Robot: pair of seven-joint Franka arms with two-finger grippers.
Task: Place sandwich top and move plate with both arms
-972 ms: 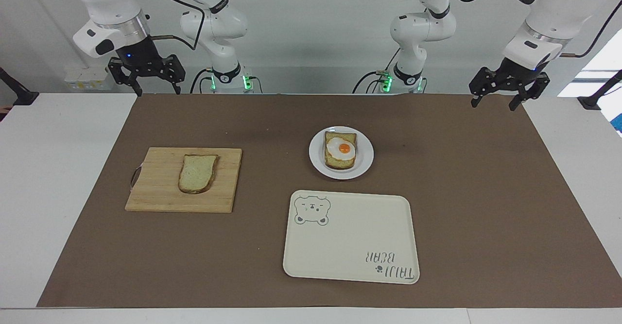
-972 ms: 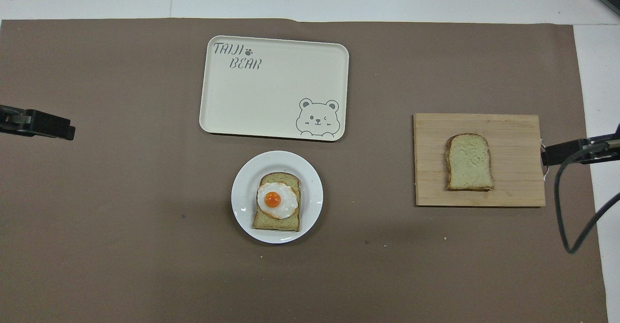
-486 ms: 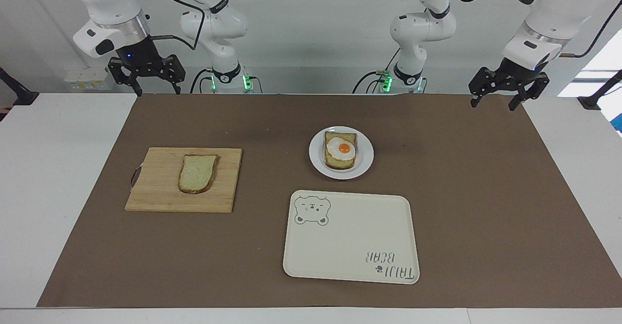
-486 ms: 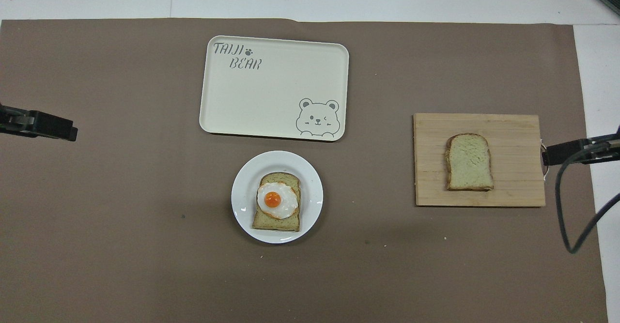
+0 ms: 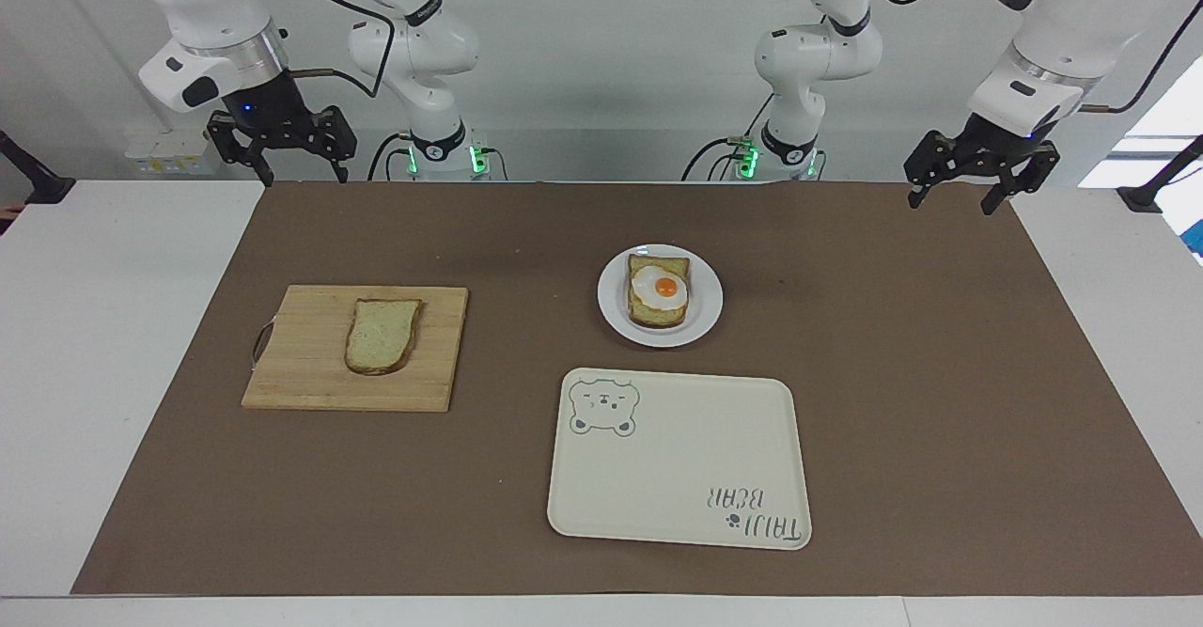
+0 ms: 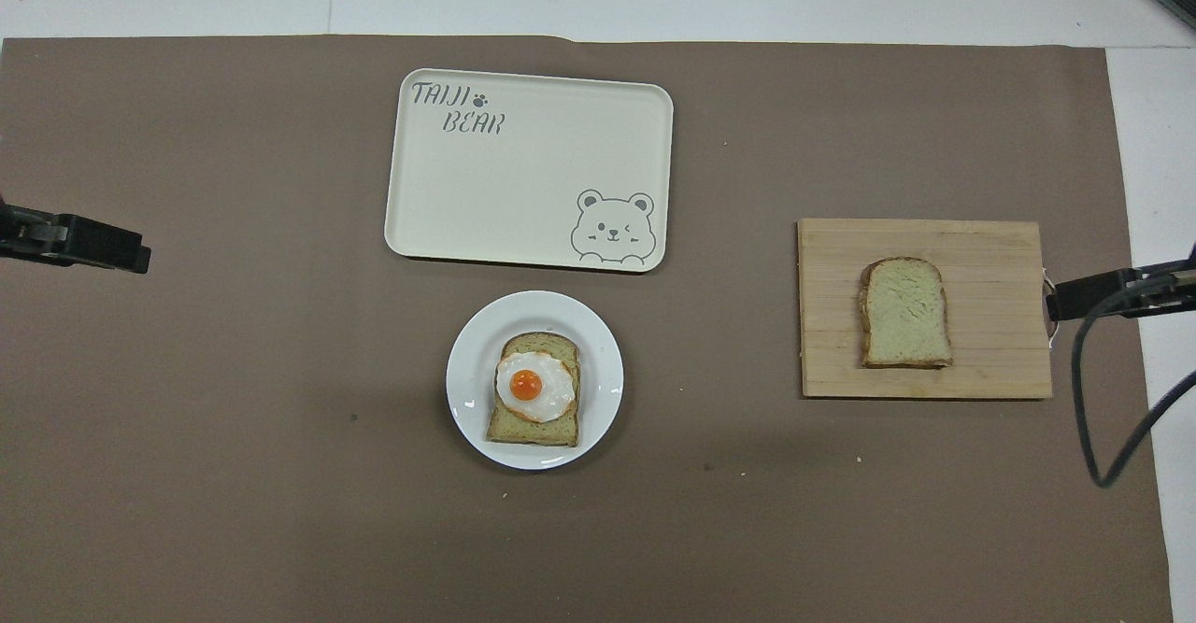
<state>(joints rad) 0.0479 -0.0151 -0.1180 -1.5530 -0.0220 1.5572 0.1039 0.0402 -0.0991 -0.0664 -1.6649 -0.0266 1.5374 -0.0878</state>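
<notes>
I saw both grippers, left (image 5: 957, 196) and right (image 5: 282, 168), raised with fingers apart; sandwich top (image 5: 382, 336) lay on the board (image 5: 301, 373).

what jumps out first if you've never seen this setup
The fried egg on toast stands out, sitting on the white plate mid-table, just nearer the robots than the bear tray. The plain bread slice lies on a wooden cutting board toward the right arm's end.
</notes>
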